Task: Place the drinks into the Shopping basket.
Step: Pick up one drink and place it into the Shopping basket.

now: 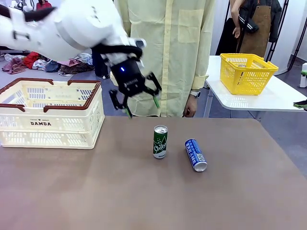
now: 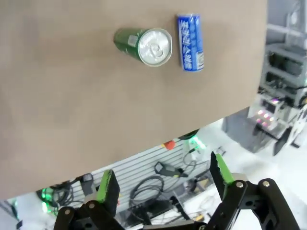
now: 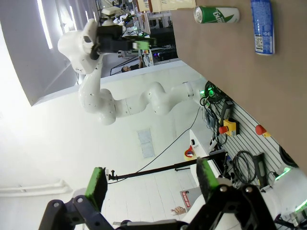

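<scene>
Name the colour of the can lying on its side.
The can is blue with white lettering, clearest in the left wrist view.

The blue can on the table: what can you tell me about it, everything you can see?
The blue can is a slim, tall drink can, metal by its look, blue with white lettering and silver ends. It lies on its side on the brown table, slightly angled, one silver end toward the robot's side. It rests right of the upright green can, a gap between them. Only the table touches it.
</scene>
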Robot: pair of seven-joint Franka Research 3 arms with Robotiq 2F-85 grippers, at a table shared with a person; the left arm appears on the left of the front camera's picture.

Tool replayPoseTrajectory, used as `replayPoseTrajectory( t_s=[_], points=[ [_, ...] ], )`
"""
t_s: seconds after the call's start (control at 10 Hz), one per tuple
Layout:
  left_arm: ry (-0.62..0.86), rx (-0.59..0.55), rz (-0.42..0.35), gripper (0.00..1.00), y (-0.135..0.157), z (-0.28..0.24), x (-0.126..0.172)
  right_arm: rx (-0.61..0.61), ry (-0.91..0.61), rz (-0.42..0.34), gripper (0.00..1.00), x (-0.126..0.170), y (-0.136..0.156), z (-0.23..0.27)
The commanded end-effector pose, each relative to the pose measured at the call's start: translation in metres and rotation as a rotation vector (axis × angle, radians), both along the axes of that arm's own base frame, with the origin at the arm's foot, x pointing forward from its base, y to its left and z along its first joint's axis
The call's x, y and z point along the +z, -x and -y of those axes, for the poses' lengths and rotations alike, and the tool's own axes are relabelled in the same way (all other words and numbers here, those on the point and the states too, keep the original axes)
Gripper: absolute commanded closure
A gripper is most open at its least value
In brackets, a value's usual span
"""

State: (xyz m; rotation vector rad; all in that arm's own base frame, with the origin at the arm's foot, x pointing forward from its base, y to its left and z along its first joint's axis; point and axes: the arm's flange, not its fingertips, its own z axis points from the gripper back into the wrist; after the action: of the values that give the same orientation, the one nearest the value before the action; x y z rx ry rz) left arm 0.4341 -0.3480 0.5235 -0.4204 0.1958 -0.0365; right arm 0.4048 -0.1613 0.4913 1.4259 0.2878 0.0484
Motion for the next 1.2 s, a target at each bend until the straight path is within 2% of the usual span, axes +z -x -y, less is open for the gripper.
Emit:
replayPoseTrajectory(
  t_s=[0.0,0.1,0.4,0.6,0.9,1.1],
  points=[
    [-0.104,-0.031,0.010,0.00,-0.008,0.027,-0.011,-0.010,-0.005,-0.015,0.00,0.006,-0.003,-0.002],
    [-0.155,-0.045,0.035,0.00,-0.008,0.042,-0.020,-0.010,-0.005,-0.015,0.00,0.006,-0.003,-0.002],
    [-0.233,0.017,0.183,0.00,-0.013,0.078,-0.049,-0.010,-0.005,-0.015,0.00,0.006,-0.003,-0.002],
    [-0.252,0.020,0.186,0.00,-0.021,0.094,-0.061,-0.010,-0.005,-0.015,0.00,0.006,-0.003,-0.002],
    [-0.309,0.142,0.252,0.00,-0.031,0.104,-0.073,-0.010,-0.005,-0.015,0.00,0.006,-0.003,-0.002],
    [-0.343,0.164,0.278,0.00,-0.038,0.109,-0.080,-0.010,-0.005,-0.015,0.00,0.006,-0.003,-0.002]
  ],
)
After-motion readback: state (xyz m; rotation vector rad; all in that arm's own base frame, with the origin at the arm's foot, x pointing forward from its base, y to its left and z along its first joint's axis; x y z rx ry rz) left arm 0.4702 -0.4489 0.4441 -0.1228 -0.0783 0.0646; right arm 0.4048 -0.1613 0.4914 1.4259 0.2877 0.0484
